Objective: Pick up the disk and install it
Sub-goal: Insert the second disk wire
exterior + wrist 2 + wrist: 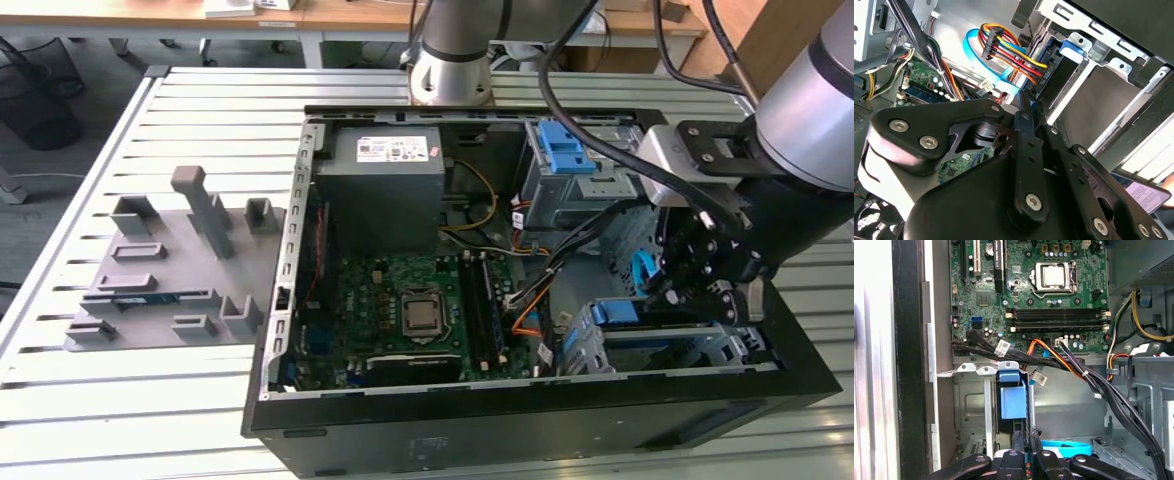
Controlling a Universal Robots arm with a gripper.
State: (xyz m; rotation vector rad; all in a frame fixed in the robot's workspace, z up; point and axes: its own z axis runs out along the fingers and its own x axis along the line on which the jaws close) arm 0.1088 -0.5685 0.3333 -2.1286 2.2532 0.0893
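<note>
First wrist view puts the disk [1013,402] for me standing on edge in the grey drive cage [970,405], blue carrier facing out. My gripper [1026,440] sits right at its end, fingers pinched close together on the carrier's edge. Beyond lie the cable bundle [1074,367] and motherboard [1029,285].

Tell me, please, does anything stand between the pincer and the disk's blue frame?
Nothing visible does: the pincer sits right at the blue frame in the drive cage; coloured cables pass close beside it.
</note>
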